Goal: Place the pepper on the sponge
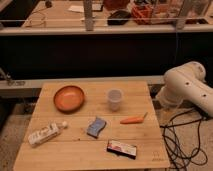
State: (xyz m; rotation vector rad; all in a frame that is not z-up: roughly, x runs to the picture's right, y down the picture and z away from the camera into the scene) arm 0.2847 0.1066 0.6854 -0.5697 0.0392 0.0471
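The pepper [133, 119], a slim orange piece with a greenish stem end, lies on the wooden table [80, 155] right of centre, stem pointing right. The blue sponge [96, 126] rests about a hand's width to its left, nearer the table's middle. The robot's white arm [186, 89] shows, folded beside the table's right edge. The gripper itself is only faintly in view, and nothing holds the pepper.
An orange-brown bowl [69, 97] sits at the back left and a clear plastic cup [115, 99] behind the pepper. A white bottle [45, 134] lies at front left, a black-and-red box [121, 149] at the front. Black cables [182, 145] trail on the floor at right.
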